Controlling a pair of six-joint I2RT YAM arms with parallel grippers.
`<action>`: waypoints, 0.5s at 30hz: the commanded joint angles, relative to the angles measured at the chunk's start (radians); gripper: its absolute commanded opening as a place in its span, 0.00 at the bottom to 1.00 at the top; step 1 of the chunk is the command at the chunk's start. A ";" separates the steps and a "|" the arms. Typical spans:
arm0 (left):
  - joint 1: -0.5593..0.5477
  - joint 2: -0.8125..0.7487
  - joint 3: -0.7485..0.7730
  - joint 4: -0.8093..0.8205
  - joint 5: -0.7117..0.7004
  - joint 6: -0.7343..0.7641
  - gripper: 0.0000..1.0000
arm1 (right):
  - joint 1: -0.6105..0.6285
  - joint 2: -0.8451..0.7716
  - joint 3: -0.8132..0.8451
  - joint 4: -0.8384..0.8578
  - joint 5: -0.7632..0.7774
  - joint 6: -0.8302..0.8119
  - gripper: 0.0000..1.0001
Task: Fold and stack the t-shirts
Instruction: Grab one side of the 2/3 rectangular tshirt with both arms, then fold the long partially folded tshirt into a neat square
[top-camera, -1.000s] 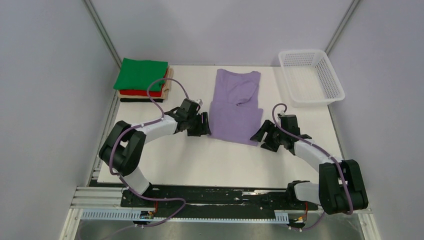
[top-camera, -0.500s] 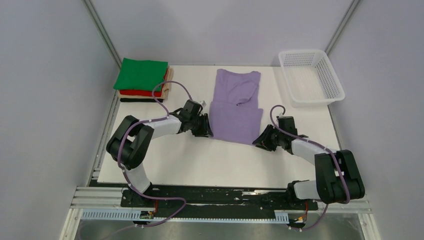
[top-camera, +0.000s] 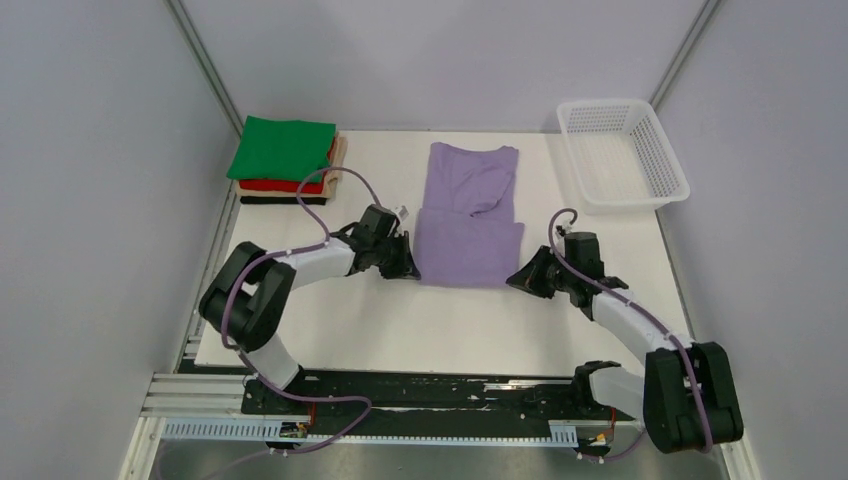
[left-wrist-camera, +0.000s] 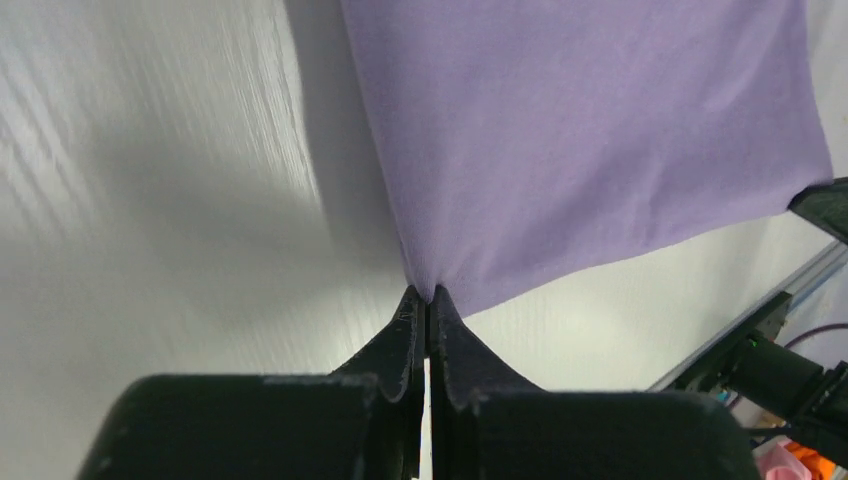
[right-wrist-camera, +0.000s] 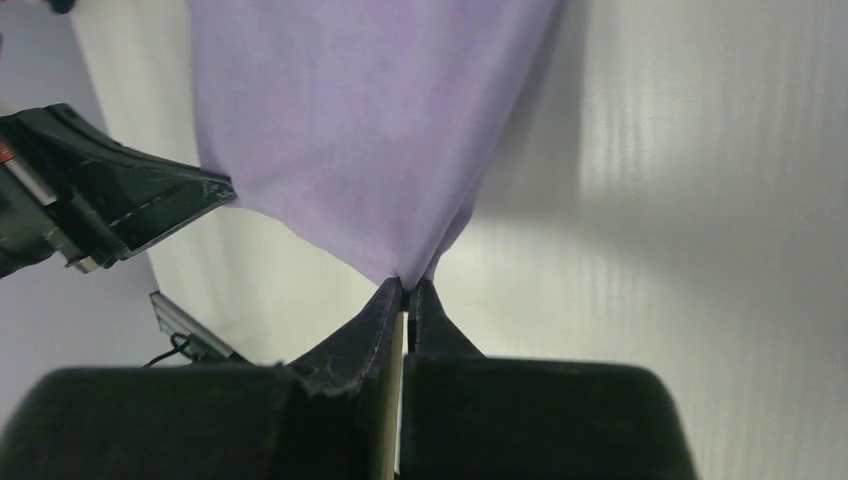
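A lavender t-shirt lies lengthwise in the middle of the white table, its sleeves folded in. My left gripper is shut on the shirt's near left corner; in the left wrist view the gripper pinches the purple cloth at its tips. My right gripper is shut on the near right corner, and the right wrist view shows it nipping the lavender hem. A stack of folded t-shirts, green on top with red and tan under it, sits at the far left corner.
A white mesh basket stands at the far right corner of the table. Grey walls close in on both sides. The left gripper's black body shows at the left of the right wrist view.
Both grippers have gone from open to shut on the lavender shirt's near corners. The shirt's near edge has not yet been pulled straight and taut between them.
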 joint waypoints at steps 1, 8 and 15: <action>-0.022 -0.216 -0.043 -0.065 -0.017 0.018 0.00 | 0.006 -0.165 0.011 -0.039 -0.135 -0.031 0.00; -0.039 -0.592 -0.100 -0.195 -0.016 0.004 0.00 | 0.007 -0.400 0.033 -0.053 -0.331 0.005 0.00; -0.038 -0.865 -0.134 -0.295 -0.081 -0.060 0.00 | 0.006 -0.483 0.049 0.082 -0.452 0.056 0.00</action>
